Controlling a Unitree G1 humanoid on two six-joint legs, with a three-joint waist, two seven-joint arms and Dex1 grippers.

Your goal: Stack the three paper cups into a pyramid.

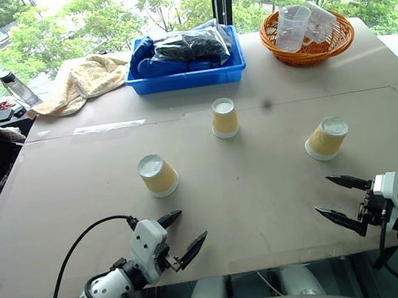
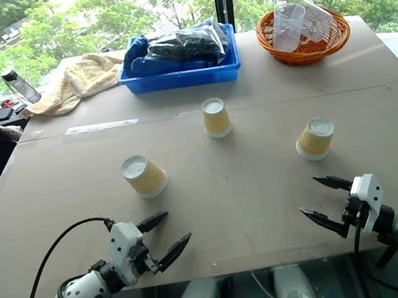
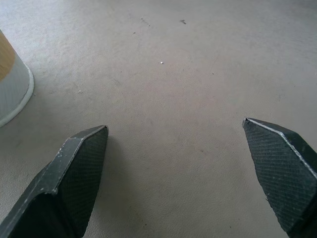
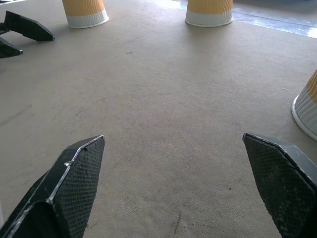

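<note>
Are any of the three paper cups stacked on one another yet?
No: the left cup, the middle cup and the right cup each stand upside down and apart on the table.

Brown table (image 1: 262, 192), three upturned paper cups standing apart at the centre (image 1: 224, 117), nine o'clock (image 1: 158, 174) and three o'clock (image 1: 326, 138), blue bin (image 1: 186, 74) at twelve (full), towel (image 1: 82, 80) at eleven, orange basket (image 1: 308, 45) at one.

This looks like a robot test room: a cardboard-covered worktable (image 1: 264, 206) stands against a tall window onto green trees (image 1: 103, 15), with a blue plastic bin (image 1: 187, 78) and orange woven basket (image 1: 310, 52) behind.
</note>
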